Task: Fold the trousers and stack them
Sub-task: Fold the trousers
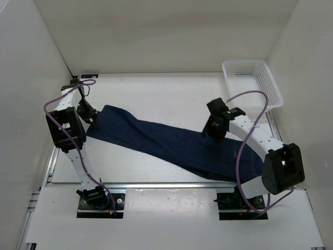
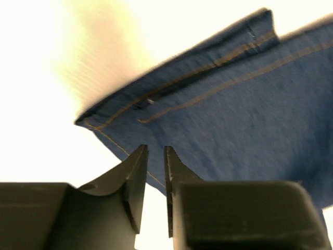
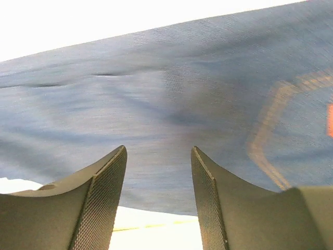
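Observation:
The dark navy trousers lie flat in a long diagonal strip from the back left to the front right. My left gripper hovers at their hem end. In the left wrist view the hem with tan stitching lies just ahead of the gripper, whose jaws are nearly shut with a thin gap and hold nothing. My right gripper is above the seat end. In the right wrist view it is open and empty over the cloth, with a tan-stitched back pocket to its right.
A white plastic basket stands at the back right corner. White walls close in the table on the left, back and right. A metal rail runs along the near edge by the arm bases.

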Controlling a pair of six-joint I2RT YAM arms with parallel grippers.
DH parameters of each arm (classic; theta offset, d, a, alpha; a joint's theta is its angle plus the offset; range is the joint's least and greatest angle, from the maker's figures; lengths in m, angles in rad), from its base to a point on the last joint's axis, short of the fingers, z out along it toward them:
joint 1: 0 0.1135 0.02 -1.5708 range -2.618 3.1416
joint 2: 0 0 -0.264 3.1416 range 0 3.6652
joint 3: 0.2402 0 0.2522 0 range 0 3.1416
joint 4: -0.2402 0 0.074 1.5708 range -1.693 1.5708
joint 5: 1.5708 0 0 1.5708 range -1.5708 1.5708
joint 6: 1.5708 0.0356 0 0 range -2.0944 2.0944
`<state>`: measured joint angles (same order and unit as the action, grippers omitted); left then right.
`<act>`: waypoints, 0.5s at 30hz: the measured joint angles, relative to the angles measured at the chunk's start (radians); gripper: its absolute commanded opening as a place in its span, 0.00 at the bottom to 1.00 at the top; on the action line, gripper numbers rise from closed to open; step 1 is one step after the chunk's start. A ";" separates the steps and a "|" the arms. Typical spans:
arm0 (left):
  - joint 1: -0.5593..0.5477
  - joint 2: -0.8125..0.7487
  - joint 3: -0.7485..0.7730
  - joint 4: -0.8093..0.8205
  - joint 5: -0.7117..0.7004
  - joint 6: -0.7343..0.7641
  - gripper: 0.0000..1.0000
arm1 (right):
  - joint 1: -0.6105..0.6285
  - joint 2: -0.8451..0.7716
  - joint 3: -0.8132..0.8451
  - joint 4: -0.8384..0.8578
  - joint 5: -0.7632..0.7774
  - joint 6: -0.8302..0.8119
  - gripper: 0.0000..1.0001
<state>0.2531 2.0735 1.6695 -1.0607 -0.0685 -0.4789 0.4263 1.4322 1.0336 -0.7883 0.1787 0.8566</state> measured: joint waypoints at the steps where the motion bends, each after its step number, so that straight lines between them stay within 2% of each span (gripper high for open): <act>1: 0.000 0.002 0.005 -0.001 0.017 0.008 0.36 | 0.029 0.017 0.048 -0.005 0.015 -0.003 0.58; 2: 0.000 0.007 0.015 -0.006 0.036 0.019 0.42 | 0.063 0.040 0.101 -0.006 0.033 -0.005 0.58; 3: 0.000 0.014 0.030 -0.008 0.056 0.030 0.43 | 0.089 0.057 0.136 -0.002 0.047 -0.008 0.58; 8: 0.000 0.039 0.060 -0.008 0.109 0.060 0.43 | 0.147 0.096 0.164 -0.026 0.082 -0.011 0.58; 12: -0.001 0.070 0.060 -0.005 0.118 0.068 0.32 | 0.148 0.108 0.154 -0.044 0.093 -0.011 0.58; 15: -0.001 0.098 0.060 0.001 0.121 0.068 0.33 | 0.148 0.108 0.144 -0.054 0.097 -0.011 0.58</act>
<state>0.2520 2.1715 1.7294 -1.0599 0.0528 -0.4107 0.5747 1.5402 1.1778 -0.8421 0.2752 0.8452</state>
